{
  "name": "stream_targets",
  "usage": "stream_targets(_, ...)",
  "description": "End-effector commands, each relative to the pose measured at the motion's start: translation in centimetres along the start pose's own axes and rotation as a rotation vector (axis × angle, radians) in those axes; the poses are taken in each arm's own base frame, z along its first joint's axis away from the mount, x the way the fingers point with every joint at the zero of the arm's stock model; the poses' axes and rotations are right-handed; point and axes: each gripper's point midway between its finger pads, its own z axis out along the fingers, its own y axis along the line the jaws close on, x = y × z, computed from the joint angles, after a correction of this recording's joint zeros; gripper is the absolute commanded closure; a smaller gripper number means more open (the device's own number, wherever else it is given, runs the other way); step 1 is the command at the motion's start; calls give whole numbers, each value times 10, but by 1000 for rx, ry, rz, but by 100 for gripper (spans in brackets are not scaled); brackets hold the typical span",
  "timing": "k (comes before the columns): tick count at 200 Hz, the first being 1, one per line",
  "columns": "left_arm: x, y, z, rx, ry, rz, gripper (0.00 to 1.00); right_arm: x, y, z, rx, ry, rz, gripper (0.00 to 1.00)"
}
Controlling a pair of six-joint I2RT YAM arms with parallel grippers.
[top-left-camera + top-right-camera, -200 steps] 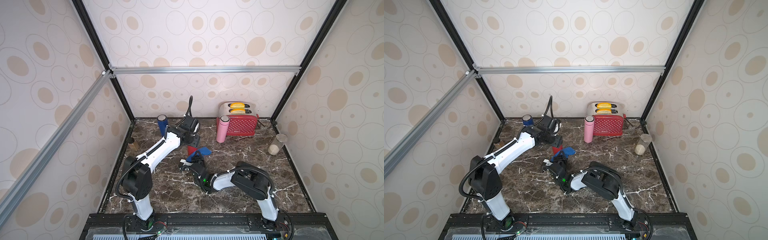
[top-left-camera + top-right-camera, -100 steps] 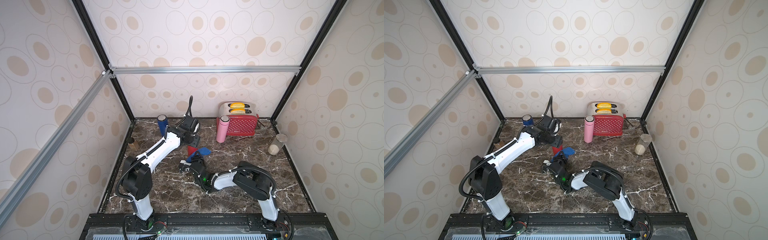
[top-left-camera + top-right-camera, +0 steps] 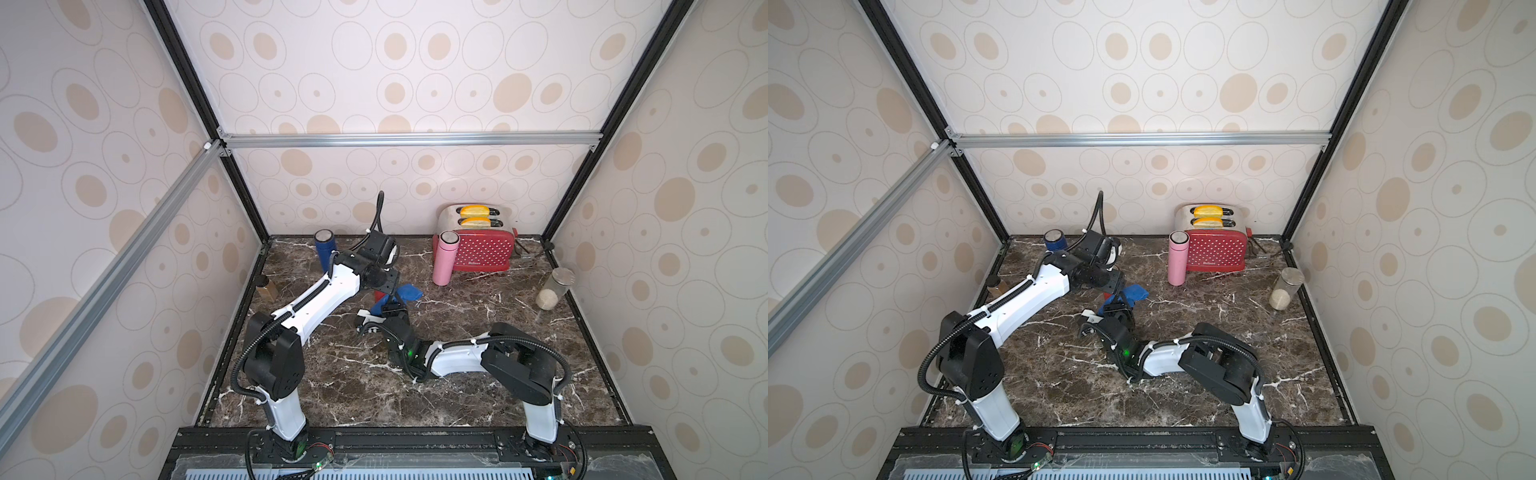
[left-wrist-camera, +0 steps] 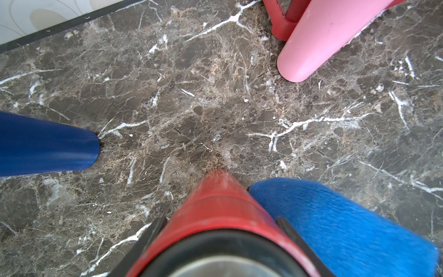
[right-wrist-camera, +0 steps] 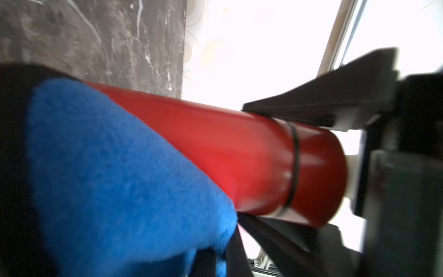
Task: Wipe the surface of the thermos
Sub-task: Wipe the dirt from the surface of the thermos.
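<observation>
Red thermos (image 4: 215, 211) stands upright, base on the marble table (image 3: 374, 395), mid-table towards the back wall. Left gripper (image 4: 220, 219) comes down from above; its black fingers (image 4: 153, 231) clamp the thermos on two sides near the cap. In both top views the left wrist covers most of the thermos, leaving only a sliver of red (image 3: 379, 296).

Blue cloth (image 5: 119, 179) is pressed against the thermos body on the side facing the pink bottle (image 3: 444, 259). Right gripper (image 3: 390, 309) reaches in low from the front, closed tight on the cloth; a loose flap (image 3: 407, 293) spreads beyond it.

Surroundings: blue bottle (image 3: 324, 249) behind the left arm near the back wall. Red toaster (image 3: 484, 251) just behind the pink bottle, yellow bread (image 3: 473, 216) in its slots. Glass jar (image 3: 552, 291) of pale powder by the right wall, small brown jar (image 3: 266, 286) at the left edge, both well apart from the thermos.
</observation>
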Motion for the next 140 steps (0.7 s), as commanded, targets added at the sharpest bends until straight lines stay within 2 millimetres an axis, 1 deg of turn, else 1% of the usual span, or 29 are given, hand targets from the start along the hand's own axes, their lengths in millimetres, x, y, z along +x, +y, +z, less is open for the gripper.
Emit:
stream_targets(1,65,-24,11,96,244,36,100,-19,41,2,-77,-47,35,100)
stream_targets(12,65,-24,11,96,245,35,100,-20,55,3,-104,-41,32,100)
stream_targets(22,65,-24,12,96,245,36,100,-22,63,4,-118,-39,29,100)
stream_targets(34,65,-24,12,97,246,36,100,-24,66,6,-121,-40,24,100)
stream_targets(41,65,-24,12,97,245,37,100,-25,63,7,-114,-40,19,100)
stream_targets(52,65,-24,12,95,247,37,100,-27,51,8,-85,-44,15,100)
stream_targets(60,66,-24,12,96,249,37,100,-28,38,8,-61,-48,16,100)
stream_targets(69,66,-24,12,95,249,37,100,-29,19,8,-30,-53,19,100)
stream_targets(73,66,-24,12,95,248,38,100,-28,6,7,-10,-55,26,100)
stream_targets(78,67,-24,12,95,250,37,100,-29,-2,7,1,-59,28,100)
stream_targets(94,68,-24,14,94,254,36,100,-27,-39,3,49,-72,52,100)
stream_targets(107,68,-23,15,91,255,35,100,-25,-62,1,77,-83,83,100)
stream_targets(109,69,-23,15,92,255,36,100,-25,-65,1,82,-83,63,100)
stream_targets(122,69,-24,15,95,253,36,100,-24,-78,-2,102,-90,54,100)
stream_targets(140,69,-24,16,96,256,35,100,-24,-83,-2,122,-93,40,100)
